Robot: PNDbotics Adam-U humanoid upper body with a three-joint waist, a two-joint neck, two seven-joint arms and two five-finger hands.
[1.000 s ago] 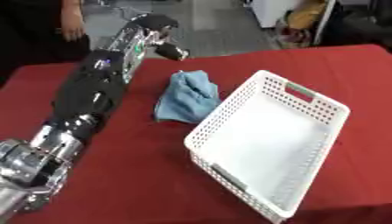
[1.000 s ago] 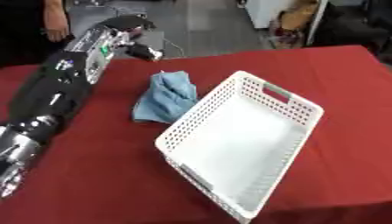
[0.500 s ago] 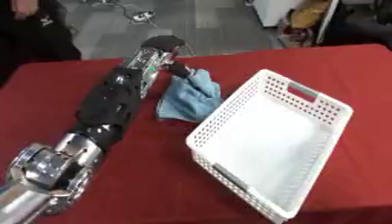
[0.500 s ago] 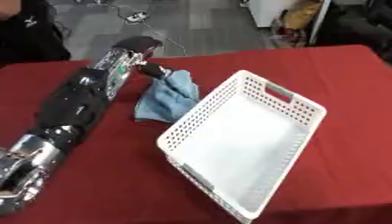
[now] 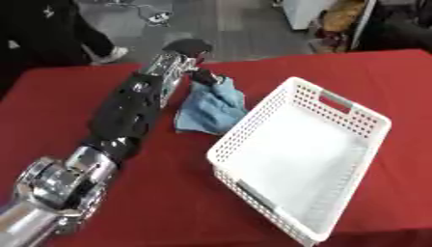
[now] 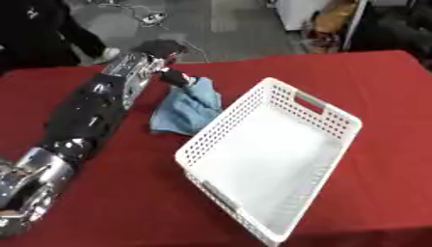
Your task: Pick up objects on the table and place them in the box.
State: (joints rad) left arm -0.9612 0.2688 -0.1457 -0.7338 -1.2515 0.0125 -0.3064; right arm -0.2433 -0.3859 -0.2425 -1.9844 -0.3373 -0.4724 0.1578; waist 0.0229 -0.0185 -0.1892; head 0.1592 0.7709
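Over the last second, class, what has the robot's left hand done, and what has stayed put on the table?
The left hand has swung from beyond the blue cloth's far left toward it, and its fingers now meet the cloth's far top edge, which looks bunched up there; whether they have closed on it is unclear. The rest of the cloth lies where it was, left of the white basket, which is empty and unmoved.

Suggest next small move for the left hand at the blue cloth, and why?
Probably lower the hand onto the blue cloth and close its fingers: the left hand looks already at its far end, the cloth lies just left of the white basket, which holds nothing.
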